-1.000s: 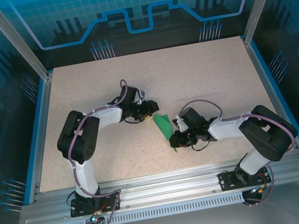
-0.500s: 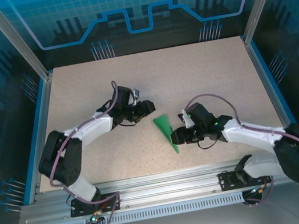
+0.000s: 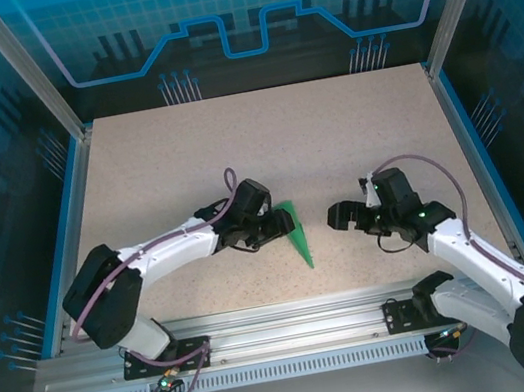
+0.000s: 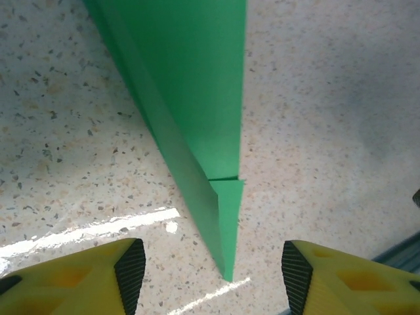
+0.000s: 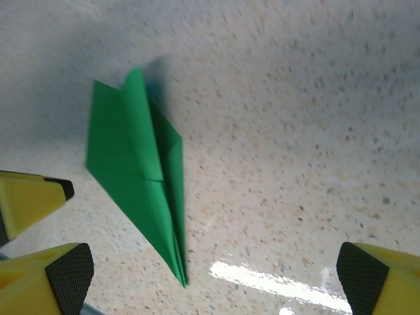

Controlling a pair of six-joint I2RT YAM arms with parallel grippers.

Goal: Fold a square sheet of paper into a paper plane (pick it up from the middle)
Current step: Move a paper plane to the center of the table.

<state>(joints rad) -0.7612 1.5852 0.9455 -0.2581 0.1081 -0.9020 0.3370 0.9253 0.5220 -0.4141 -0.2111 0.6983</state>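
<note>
Around the workspace, blue translucent panels [image 3: 241,17] stand as walls, printed with circuit-like lines and a gear graphic at top centre. No lettering can be made out on them.

- Speckled beige table [image 3: 332,133], blue-edged, with a metal rail [image 3: 294,317] along the near side.
- Left arm [image 3: 171,253] stretches low across the table toward the centre. Right arm [image 3: 475,250] reaches in from the near right corner. A purple cable loops along each.
- Right gripper [image 5: 216,275]: fingers spread wide, nothing between them but bare table. It sits well right of the paper, with a clear strip of table between.
- Left gripper [image 4: 209,275]: fingers apart, holding nothing. It sits just beside the paper's left edge. In the left wrist view the paper's pointed end shows between the two fingers, table visible on either side.
- Paper plane [image 3: 298,235]: bright green, folded to a slim dart with a centre crease, lying on the table near front centre between the two grippers. Its point aims at the near edge, its wide end away.
</note>
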